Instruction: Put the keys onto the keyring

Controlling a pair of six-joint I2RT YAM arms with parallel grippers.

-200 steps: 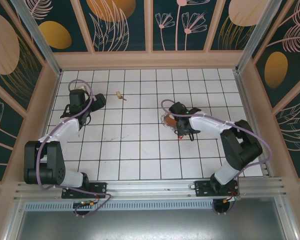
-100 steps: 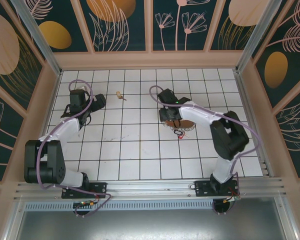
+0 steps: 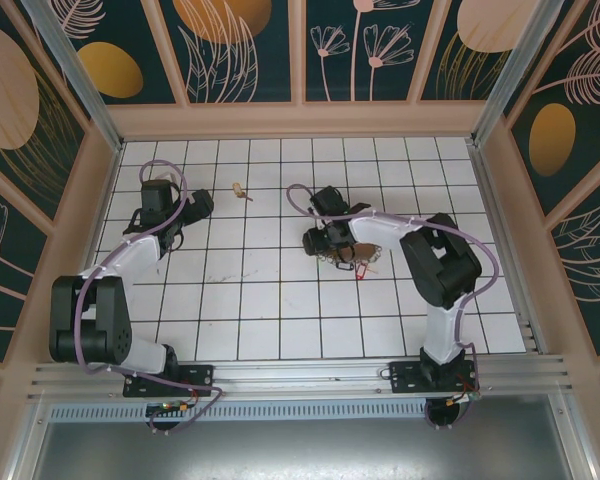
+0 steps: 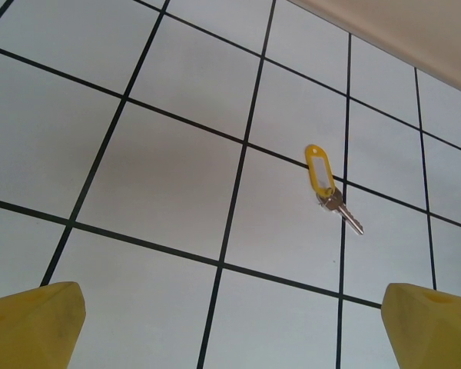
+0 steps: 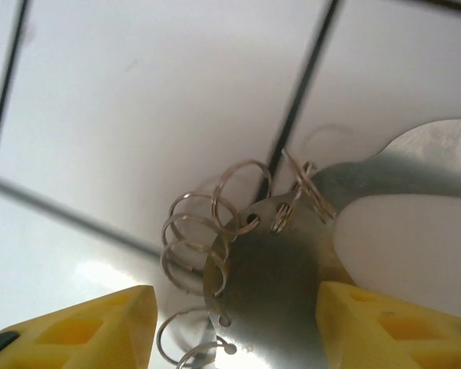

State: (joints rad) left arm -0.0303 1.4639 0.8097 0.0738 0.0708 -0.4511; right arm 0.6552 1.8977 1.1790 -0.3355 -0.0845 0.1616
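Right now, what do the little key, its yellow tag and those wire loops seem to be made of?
Key: silvery metal; it glints. Tag: glossy yellow plastic, likely, with a white paper-like insert. Loops: thin pale-gold metal wire, shiny, threaded through a dull grey sheet-metal plate.
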